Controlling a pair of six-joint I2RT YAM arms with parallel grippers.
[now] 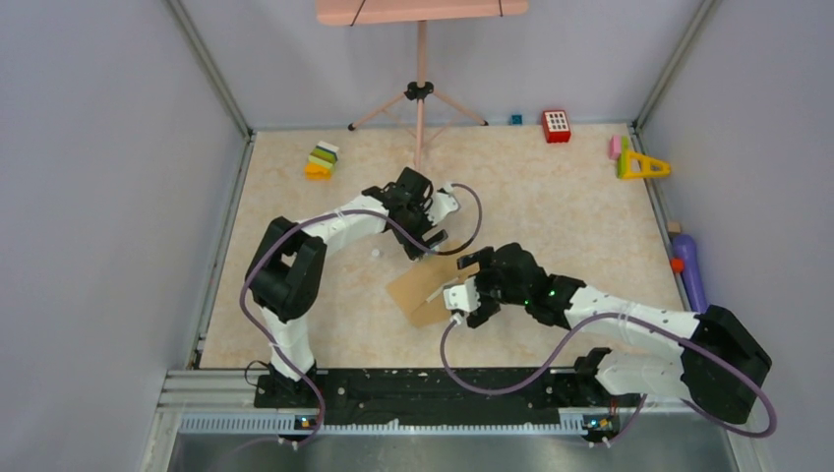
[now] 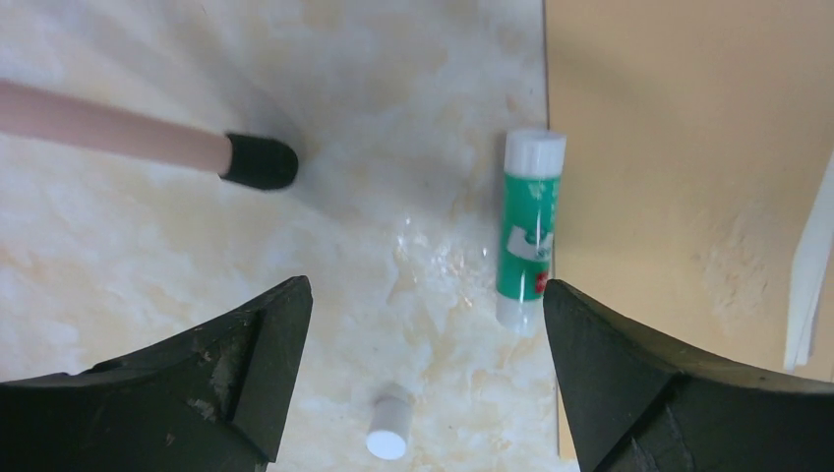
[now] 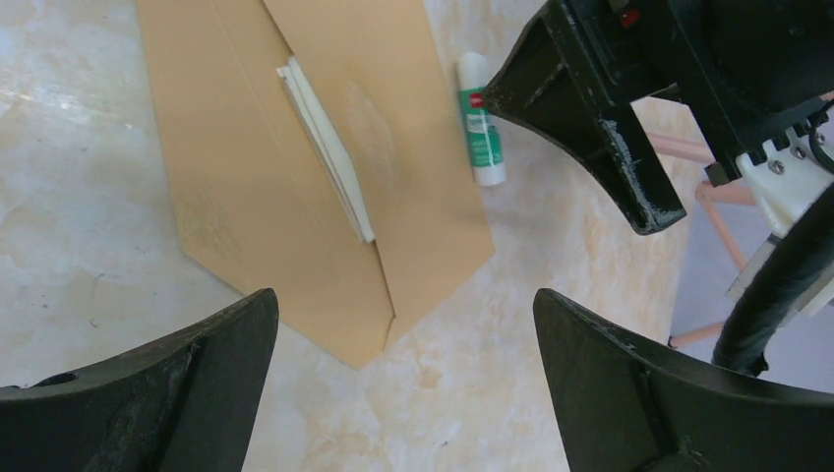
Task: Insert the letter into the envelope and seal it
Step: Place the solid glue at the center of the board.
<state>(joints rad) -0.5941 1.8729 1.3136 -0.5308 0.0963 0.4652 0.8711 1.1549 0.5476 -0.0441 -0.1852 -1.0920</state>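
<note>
Brown kraft envelope (image 3: 226,197) lies near the middle of the desk (image 1: 551,197) with the letter (image 3: 327,147) peeking out at the flap fold, and while my left hand (image 2: 423,295) and right hand (image 3: 403,305) both hang spread and empty, nothing pins it, so folding the flap could crease or glue that exposed edge.

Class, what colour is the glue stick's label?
Green; the glue stick shows best in the left wrist view.

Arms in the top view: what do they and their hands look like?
The left arm and right arm have white links, bulky black joints and a looping purple-grey cable each. The left hand and right hand have two wedge-shaped black fingers, scuffed.
</note>
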